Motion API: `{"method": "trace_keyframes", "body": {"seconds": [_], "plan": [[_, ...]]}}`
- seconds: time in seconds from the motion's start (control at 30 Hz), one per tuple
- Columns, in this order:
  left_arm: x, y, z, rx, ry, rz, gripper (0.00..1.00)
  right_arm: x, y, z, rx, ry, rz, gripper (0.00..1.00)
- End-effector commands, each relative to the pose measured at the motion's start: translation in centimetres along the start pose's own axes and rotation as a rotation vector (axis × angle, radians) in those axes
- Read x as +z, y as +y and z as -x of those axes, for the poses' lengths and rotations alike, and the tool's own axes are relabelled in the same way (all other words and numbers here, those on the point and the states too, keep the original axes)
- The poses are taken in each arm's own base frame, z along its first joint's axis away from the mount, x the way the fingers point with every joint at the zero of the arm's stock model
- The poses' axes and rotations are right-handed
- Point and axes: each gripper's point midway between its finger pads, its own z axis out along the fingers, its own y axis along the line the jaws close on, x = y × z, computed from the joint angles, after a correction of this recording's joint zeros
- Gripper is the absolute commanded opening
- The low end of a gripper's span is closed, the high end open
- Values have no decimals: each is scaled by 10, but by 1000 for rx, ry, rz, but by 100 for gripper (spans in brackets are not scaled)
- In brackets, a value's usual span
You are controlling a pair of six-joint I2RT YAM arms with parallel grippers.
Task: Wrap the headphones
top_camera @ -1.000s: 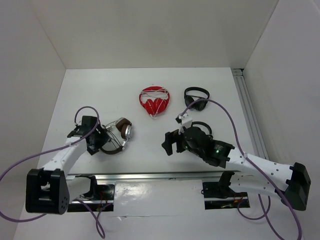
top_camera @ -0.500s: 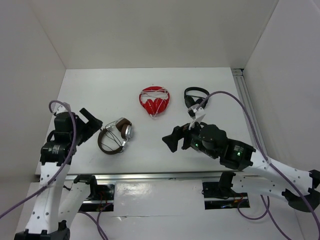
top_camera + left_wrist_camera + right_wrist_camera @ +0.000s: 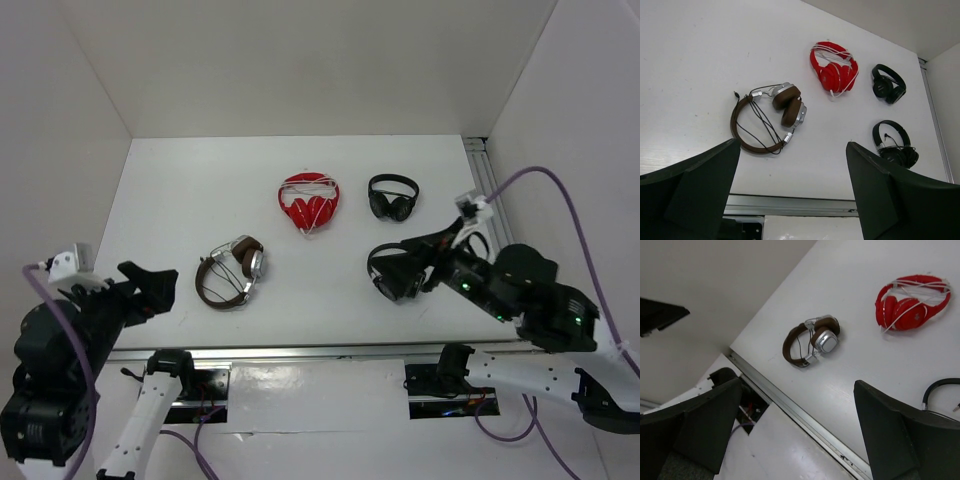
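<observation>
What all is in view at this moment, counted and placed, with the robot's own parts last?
brown headphones: one, brown band and pads with silver cups, left of centre on the table, thin dark cable lying loose across the band
red headphones: one, red with a white cord around it, middle of the table towards the far side
far black headphones: one, black, right of the red pair
near black headphones: one, black, right side, nearer the arms
table: one, white
rail: one, silver, along the near edge
left gripper: one, black, open, raised at the near left
right gripper: one, black, open, raised at the near right
</observation>
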Motion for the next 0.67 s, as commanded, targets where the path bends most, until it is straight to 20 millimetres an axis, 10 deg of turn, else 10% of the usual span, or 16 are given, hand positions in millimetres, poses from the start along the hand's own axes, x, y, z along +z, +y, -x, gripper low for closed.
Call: {"method": "trace_keyframes", "body": {"seconds": [0.0,0.63], "plan": [[-21,15,-13,37,6,36,100,-36,-17,17,-4,-48,-46,100],[-31,44,-46,-106,-46,-4,100,-92,-65,25,18,-97,-215,100]]}}
